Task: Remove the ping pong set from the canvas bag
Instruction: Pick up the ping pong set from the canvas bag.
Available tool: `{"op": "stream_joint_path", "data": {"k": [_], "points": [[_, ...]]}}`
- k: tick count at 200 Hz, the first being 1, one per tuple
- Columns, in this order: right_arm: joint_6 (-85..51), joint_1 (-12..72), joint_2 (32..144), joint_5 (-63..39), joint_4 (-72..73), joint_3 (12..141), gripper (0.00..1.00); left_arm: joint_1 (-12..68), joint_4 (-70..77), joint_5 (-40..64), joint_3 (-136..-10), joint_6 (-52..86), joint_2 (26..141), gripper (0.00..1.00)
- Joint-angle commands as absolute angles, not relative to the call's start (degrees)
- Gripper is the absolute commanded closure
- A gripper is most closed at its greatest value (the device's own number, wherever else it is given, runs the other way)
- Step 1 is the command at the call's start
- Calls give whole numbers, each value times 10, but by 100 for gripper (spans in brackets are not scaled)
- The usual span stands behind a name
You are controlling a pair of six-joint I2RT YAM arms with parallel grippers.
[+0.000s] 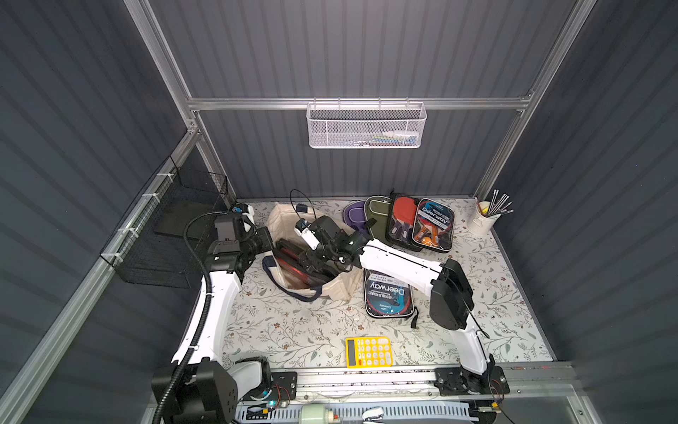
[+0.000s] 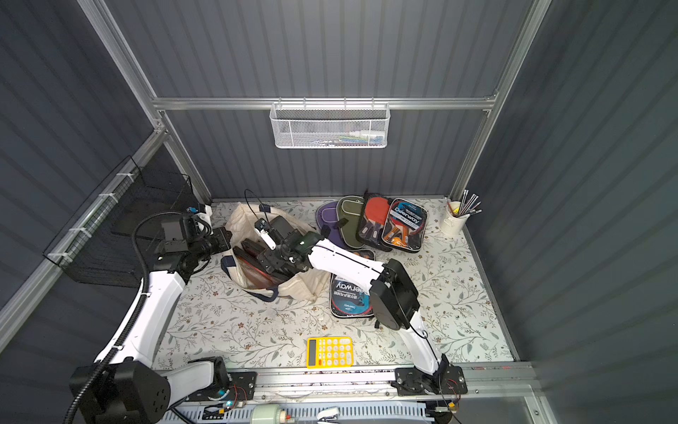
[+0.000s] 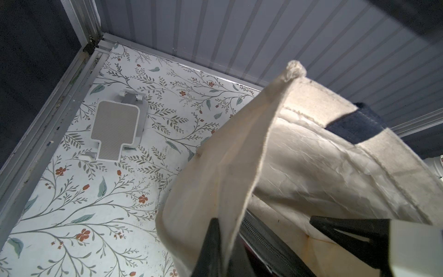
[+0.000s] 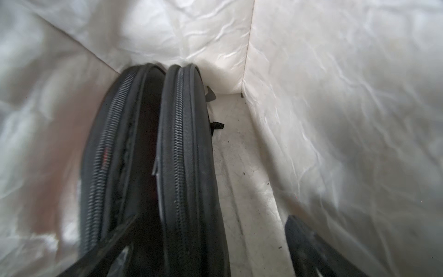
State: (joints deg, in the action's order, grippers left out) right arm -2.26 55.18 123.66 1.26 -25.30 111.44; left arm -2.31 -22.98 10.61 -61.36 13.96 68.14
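Readable writing: I can read "Deerway" twice. One is on the blue-and-black set [image 1: 434,220] at the right end of the far row of cases. The other is upside down on a flat set [image 1: 389,293] just right of the bag, partly under my right arm. The smaller print below that logo is too fine for me to read.
Bag: the canvas bag [image 1: 341,290] [image 2: 304,288] sits on the far left part of the floral table [image 1: 293,330]. Its mouth is open and a navy handle [image 1: 293,290] hangs over the near rim.
Inside it: the ping pong set [image 4: 187,156] stands on edge as a black zipped case, with a second black case [image 4: 112,144] pressed against it.
Left tool: the left gripper [image 1: 265,238] [image 3: 225,239] is clenched on the bag's left rim, and the cream hem runs between its black fingers.
Right tool: the right gripper [image 1: 306,264] [image 4: 213,217] is down inside the bag with its jaws spread wide, grasping nothing. Its fingers [image 4: 103,247] flank the cases. The wrist view is blurred, so I cannot tell whether one brushes a case.
Also on the table: a yellow calculator [image 1: 368,352] lies at the near edge.
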Motion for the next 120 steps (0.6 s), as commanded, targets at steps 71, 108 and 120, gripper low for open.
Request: {"op": "stream_joint_path", "data": {"k": [71,108,120], "points": [[-6,551,1283,42,-258,1149,40,-25,-203,127,-616,133,663,100],[-7,551,1282,40,-256,1149,61,-25,-204,126,-615,132,663,100],[-7,551,1280,40,-254,1146,72,-25,-204,124,-615,132,662,100]]}}
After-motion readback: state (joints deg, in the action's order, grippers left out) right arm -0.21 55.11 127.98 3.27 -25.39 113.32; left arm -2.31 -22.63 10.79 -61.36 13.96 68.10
